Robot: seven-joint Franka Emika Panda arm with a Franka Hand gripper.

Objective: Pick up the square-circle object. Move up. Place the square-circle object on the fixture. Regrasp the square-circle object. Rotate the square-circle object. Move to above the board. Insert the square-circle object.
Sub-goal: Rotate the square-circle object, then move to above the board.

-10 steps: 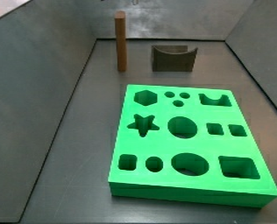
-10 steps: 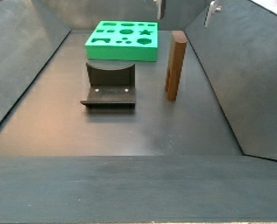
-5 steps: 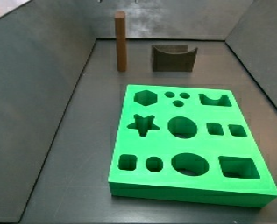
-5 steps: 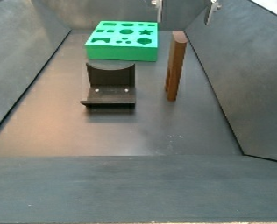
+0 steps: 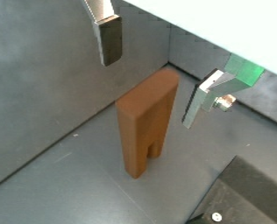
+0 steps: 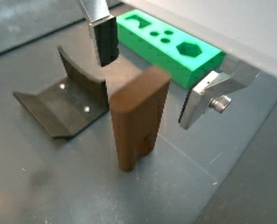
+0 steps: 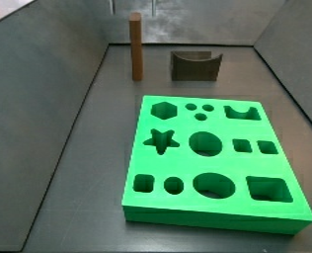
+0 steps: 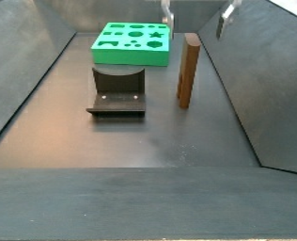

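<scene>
- Standing upright on the dark floor, the peg (image 7: 136, 46) is a slim brown bar just beside the fixture (image 7: 195, 64), apart from it, with the green board (image 7: 214, 163) lying well clear.
- The hand (image 5: 162, 54) hangs above the peg, its two silver fingers spread wide, one on each side of the peg's top; neither pad touches the wood.
- The step in hand looks like the pick-up, not yet done. The next move calls for lowering straight down so the pads bracket the peg, then closing squarely, since an off-centre squeeze could tip the tall bar.
- Both wrist views show the finger (image 6: 103, 39) pads and the gap around the peg's top.
- A side view shows only finger tips (image 8: 226, 13) at the frame's upper edge, but gives the whole layout: peg, fixture and board.
</scene>
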